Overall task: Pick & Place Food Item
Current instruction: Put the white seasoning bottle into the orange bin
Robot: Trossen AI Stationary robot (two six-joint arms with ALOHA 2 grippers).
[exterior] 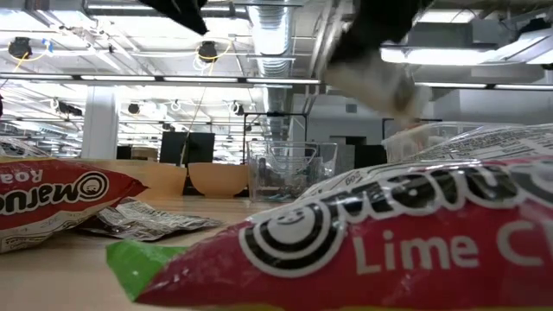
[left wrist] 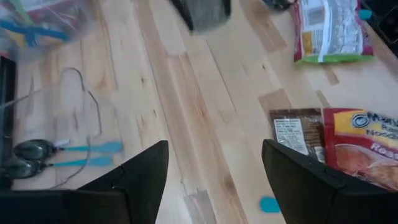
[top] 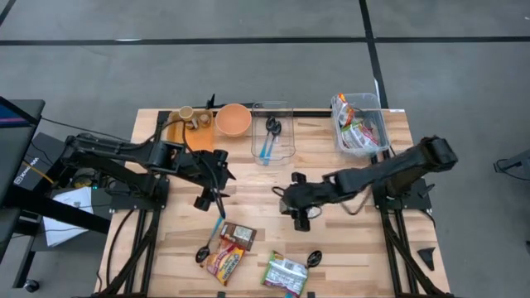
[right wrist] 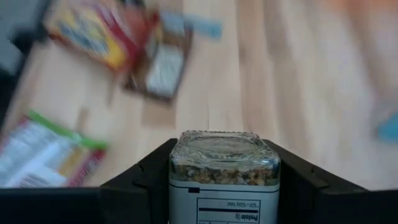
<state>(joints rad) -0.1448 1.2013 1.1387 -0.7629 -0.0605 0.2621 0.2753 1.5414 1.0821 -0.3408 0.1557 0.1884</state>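
My right gripper hangs over the middle of the table, shut on a small clear jar of grainy brown food with a white label. In the low view the jar shows blurred, well above the tabletop. My left gripper is open over bare wood left of centre, holding nothing. Three food packets lie flat near the front edge: a red-and-yellow noodle packet, a brown packet and a green-edged packet. My right gripper pinches the jar between its two fingers, one on each of two opposite side walls. The fingers slant down from the table's right side. The jar is lifted clear of the table and tilted, its clear end pointing away from the wrist.
At the back stand a clear tub with blue-handled spoons, an orange bowl, an orange plate with cups, and a clear bin of packets. Loose black spoons lie by the front packets.
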